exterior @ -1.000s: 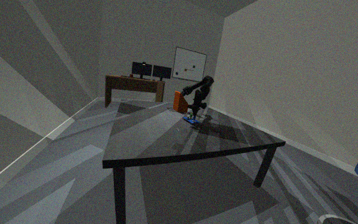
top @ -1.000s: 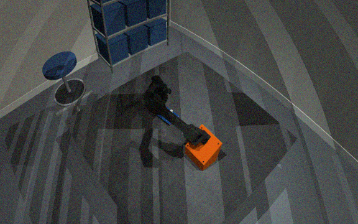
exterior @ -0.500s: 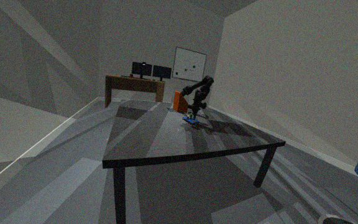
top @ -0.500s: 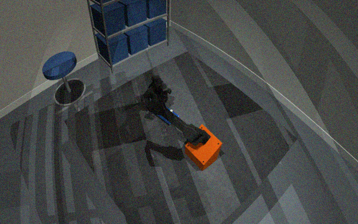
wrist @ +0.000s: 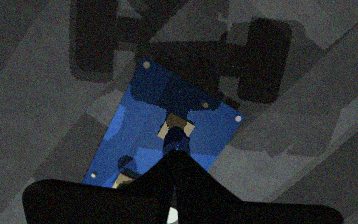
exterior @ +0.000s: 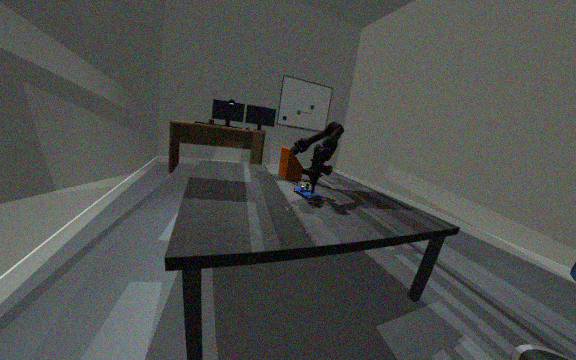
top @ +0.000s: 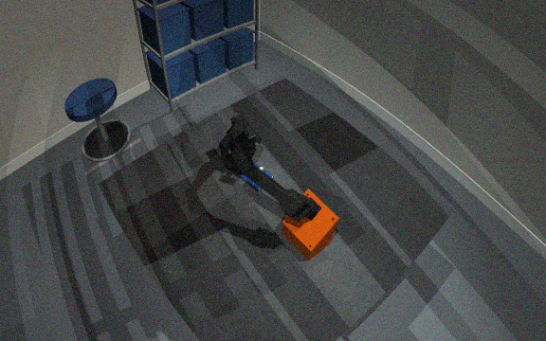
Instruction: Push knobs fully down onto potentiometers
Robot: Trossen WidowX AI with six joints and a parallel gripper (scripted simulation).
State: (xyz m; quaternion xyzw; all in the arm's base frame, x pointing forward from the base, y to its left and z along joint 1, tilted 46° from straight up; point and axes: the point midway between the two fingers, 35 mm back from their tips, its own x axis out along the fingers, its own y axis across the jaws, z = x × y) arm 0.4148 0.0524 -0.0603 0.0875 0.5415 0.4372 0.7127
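Note:
The blue circuit board [wrist: 112, 150] [top: 250, 182] [exterior: 300, 190] lies under the arm, partly hidden by it in the top view. In the wrist view, one dark blue knob [wrist: 176, 141] stands on a tan potentiometer [wrist: 190, 129] near the middle of the board. A second dark knob [wrist: 127, 164] stands by another tan potentiometer [wrist: 122, 181] at the lower left, partly hidden by a finger. My gripper [wrist: 177, 156] [exterior: 312, 192] is shut and empty. Its tips overlap the near side of the first knob in the wrist view; contact and how deep either knob sits cannot be told.
An orange block [top: 316, 229] [exterior: 288, 165] stands under the arm's base on the dark table [exterior: 218, 220]. A stool [top: 91, 99] and a shelf with blue bins [top: 209, 59] stand away from the table. Shadows cross the board.

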